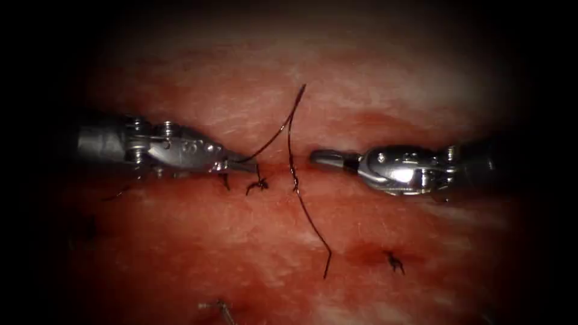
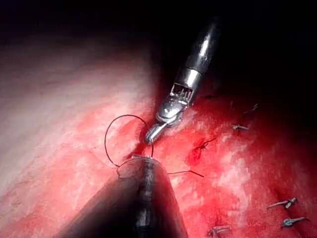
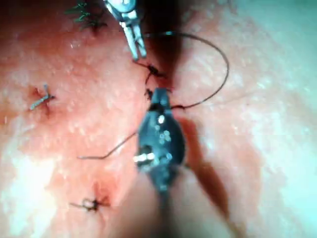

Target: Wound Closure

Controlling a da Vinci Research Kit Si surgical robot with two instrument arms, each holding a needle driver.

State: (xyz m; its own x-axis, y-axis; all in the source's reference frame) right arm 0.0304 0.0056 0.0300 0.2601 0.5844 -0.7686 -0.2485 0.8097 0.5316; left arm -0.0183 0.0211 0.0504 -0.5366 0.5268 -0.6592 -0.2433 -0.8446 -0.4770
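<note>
Needle can't be made out among the dark strands. The left end effector (image 1: 244, 164) comes in from the left, jaws pinched narrow on the thread (image 1: 289, 129) right at the cut (image 1: 283, 157). From its tip the thread rises in a curve up over the tissue (image 1: 361, 78), peaks, then drops back down across the cut and trails off to a loose end below. Whether any part of that arc is needle, cannot tell.

The right end effector (image 1: 322, 159) sits just right of the cut, tip pointing at the thread, jaws together, holding nothing, not touching the strand. In the left wrist view it (image 2: 151, 135) points down beside a thread loop (image 2: 119, 131).

A tied knot (image 1: 257, 185) with short tails lies just below the left tip. Another knot (image 1: 394, 262) sits well apart at lower right, in a patch of red fluid (image 1: 367, 253). In the right wrist view, more knots (image 3: 42, 99) dot the tissue around the tools.
</note>
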